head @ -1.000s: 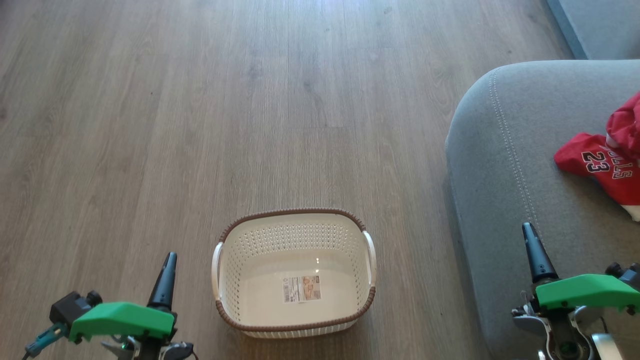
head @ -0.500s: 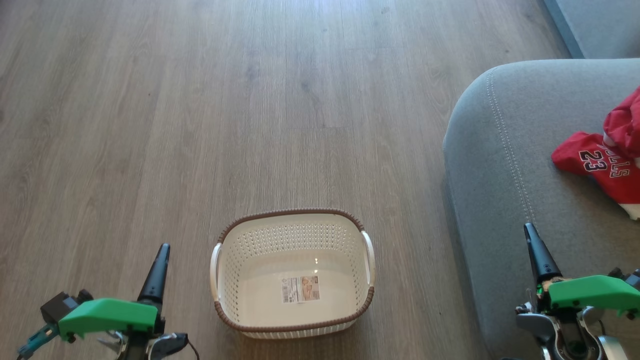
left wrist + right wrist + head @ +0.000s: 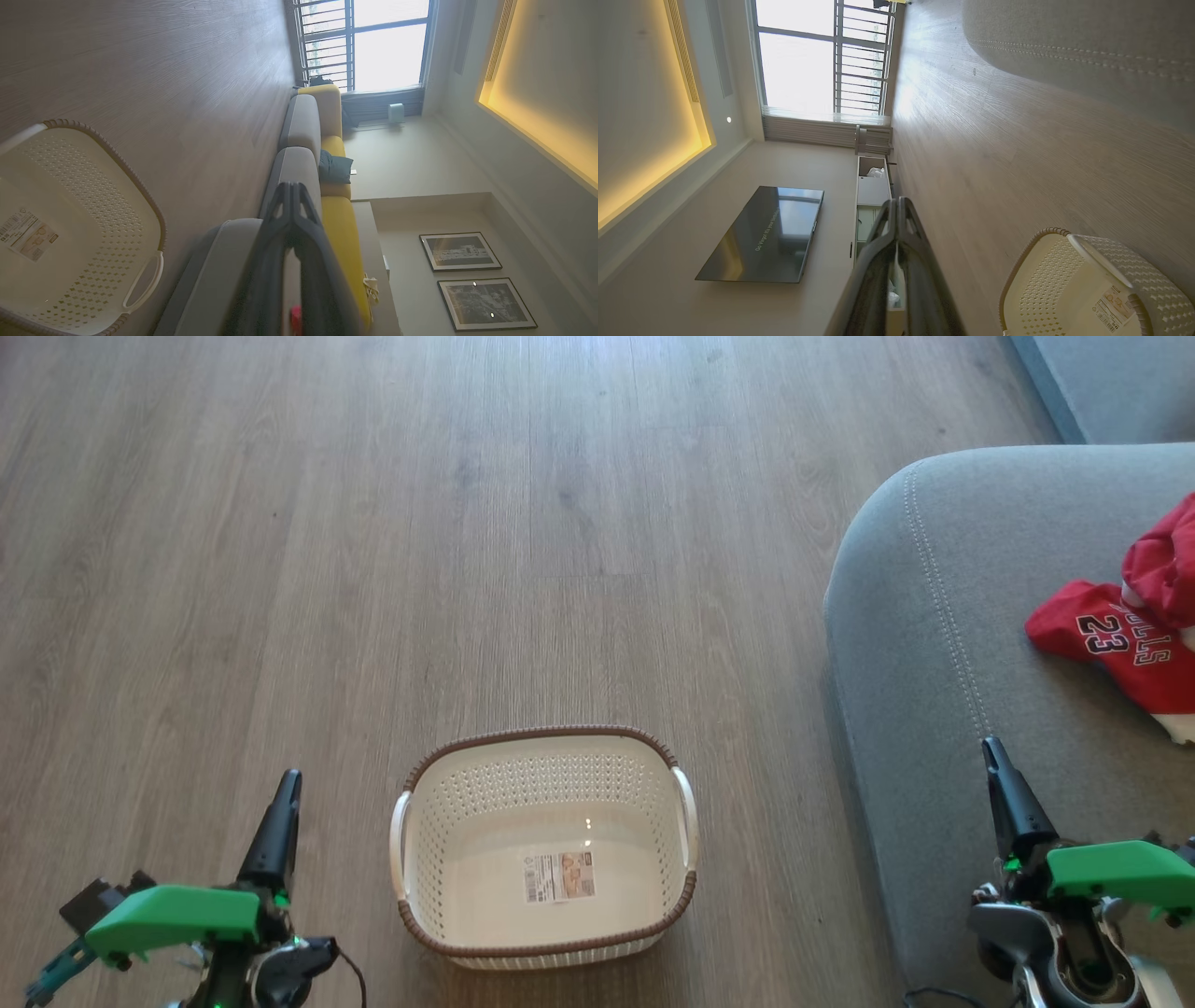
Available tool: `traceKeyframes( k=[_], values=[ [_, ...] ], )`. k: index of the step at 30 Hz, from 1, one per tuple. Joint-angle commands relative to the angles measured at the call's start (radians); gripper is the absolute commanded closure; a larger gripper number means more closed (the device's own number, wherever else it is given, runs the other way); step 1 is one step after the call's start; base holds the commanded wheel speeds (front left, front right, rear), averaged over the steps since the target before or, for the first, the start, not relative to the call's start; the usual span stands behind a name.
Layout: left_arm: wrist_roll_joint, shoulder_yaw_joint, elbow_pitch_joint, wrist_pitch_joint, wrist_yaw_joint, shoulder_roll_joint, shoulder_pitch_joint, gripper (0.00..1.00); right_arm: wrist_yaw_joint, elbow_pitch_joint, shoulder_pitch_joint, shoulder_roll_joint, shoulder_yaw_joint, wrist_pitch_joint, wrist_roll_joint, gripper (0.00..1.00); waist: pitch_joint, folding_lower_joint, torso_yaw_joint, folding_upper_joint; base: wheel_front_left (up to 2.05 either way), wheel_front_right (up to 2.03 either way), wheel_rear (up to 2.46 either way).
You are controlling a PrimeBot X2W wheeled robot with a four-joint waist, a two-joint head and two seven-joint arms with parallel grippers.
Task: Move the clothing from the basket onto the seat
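The red clothing (image 3: 1134, 649), a jersey with the number 23, lies on the grey seat (image 3: 943, 616) at the right edge of the head view. On the floor stands the cream basket (image 3: 544, 845) with nothing in it but a paper label; its wall also appears in the left wrist view (image 3: 70, 224) and the right wrist view (image 3: 1087, 284). My left gripper (image 3: 285, 784) is shut and holds nothing, left of the basket. Over the seat's front part, my right gripper (image 3: 991, 751) is also shut and holds nothing. Both wrist views show fingertips pressed together: left gripper (image 3: 290, 186), right gripper (image 3: 896, 201).
Wooden floor (image 3: 467, 523) stretches ahead and to the left. Another grey cushion (image 3: 1111, 383) sits at the top right. A long grey and yellow sofa (image 3: 322, 154) runs toward a window, and a television (image 3: 761, 233) hangs on the wall.
Both grippers have drifted outward and slightly higher in the head view, staying shut. The camera shifted a little. Basket and clothing lie as before.
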Motion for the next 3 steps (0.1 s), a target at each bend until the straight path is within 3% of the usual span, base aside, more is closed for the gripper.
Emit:
traceKeyframes(
  k=[1,3],
  values=[
    [-0.04,0.037,-0.033,0.014,-0.01,0.006,-0.057,1.0,0.0,-0.035,-0.05,0.0,0.014,0.014,0.04,1.0,0.0,0.0,-0.001,0.0,0.0,0.0,0.0],
    [-0.051,0.04,-0.034,0.017,-0.012,0.006,-0.058,1.0,0.0,-0.035,-0.05,0.0,0.013,0.017,0.052,1.0,0.0,0.0,-0.001,0.0,0.0,0.0,0.0]
  ],
)
